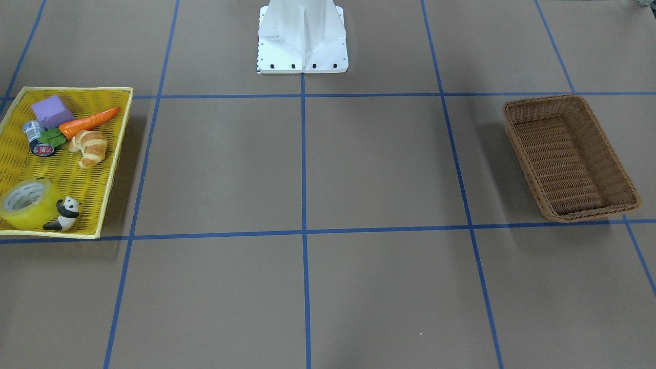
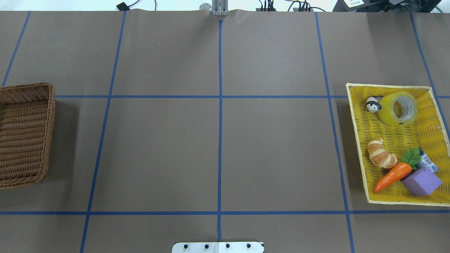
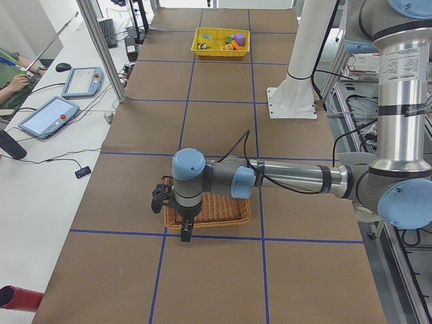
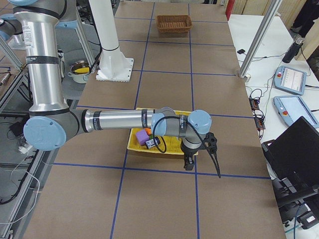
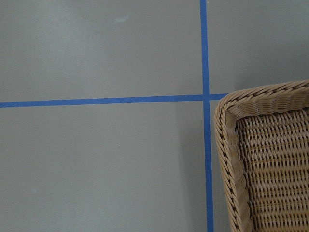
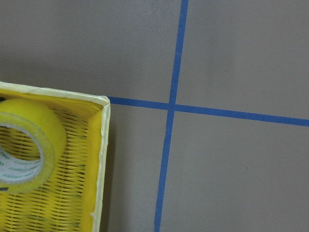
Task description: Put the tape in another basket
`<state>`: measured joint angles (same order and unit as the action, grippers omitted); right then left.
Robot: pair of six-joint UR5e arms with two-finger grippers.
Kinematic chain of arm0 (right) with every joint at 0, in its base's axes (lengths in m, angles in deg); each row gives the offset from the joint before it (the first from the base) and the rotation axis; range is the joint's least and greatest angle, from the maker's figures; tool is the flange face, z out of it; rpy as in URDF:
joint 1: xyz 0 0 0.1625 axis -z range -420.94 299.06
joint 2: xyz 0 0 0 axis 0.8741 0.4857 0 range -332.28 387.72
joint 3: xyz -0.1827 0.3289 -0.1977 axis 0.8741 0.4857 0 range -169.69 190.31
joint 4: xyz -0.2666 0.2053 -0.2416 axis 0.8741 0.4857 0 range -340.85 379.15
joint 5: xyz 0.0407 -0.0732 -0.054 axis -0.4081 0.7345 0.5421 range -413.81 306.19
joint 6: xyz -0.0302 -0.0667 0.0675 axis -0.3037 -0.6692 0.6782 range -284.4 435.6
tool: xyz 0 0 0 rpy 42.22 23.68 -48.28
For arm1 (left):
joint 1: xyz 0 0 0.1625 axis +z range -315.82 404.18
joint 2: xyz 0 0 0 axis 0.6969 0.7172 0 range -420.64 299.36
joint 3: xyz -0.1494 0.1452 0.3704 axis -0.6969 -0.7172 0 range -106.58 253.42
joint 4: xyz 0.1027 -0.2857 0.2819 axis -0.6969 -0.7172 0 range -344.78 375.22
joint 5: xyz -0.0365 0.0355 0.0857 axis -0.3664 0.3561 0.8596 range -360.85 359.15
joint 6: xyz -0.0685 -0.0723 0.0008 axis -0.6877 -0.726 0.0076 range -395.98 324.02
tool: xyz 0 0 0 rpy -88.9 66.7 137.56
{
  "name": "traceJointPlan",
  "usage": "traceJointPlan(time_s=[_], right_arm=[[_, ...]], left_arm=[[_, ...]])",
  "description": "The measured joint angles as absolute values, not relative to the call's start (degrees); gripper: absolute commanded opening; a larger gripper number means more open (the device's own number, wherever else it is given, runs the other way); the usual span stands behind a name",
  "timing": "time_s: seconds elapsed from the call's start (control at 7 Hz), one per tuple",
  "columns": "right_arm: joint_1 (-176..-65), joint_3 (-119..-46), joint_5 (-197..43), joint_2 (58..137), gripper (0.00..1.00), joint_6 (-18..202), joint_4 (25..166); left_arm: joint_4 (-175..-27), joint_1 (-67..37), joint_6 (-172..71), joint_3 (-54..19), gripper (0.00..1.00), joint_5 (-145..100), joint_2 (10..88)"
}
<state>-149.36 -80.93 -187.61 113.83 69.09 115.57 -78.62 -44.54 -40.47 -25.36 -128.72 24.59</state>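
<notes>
Both arms have silver tube links, grey joint housings and pale blue round caps: left arm (image 3: 293,179), right arm (image 4: 117,120). Black bands ring the upright links. A thin black cable (image 3: 240,147) loops at the left wrist. The left hand (image 3: 160,200) and right hand (image 4: 214,152) are black. The pedestal (image 1: 302,31) is white, with a flat base plate and a row of black screws (image 1: 293,66).

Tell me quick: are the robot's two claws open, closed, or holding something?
Left gripper: cannot be told; it shows only in a side view.
Right gripper: cannot be told either.
</notes>
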Motion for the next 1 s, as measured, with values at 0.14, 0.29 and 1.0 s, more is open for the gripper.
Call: traceJointPlan(time_s=[0.14,0.29,1.0], right_arm=[[-149.4,-81.5,-187.6,113.6,1.0,68.9,115.5],[-149.3,-82.6,-187.4,112.9,1.0,68.6,115.0],[-141.4,-83.6,-182.7,107.6,1.0,69.2,105.2]], left_arm=[[-78.6,-44.6,-40.5,-25.8,0.98,-128.7,24.6],[-78.6,-44.6,-40.5,-26.3,0.98,-128.7,24.5],[-78.6,-44.5,-40.5,-27.0,0.98,-128.6,24.6]])
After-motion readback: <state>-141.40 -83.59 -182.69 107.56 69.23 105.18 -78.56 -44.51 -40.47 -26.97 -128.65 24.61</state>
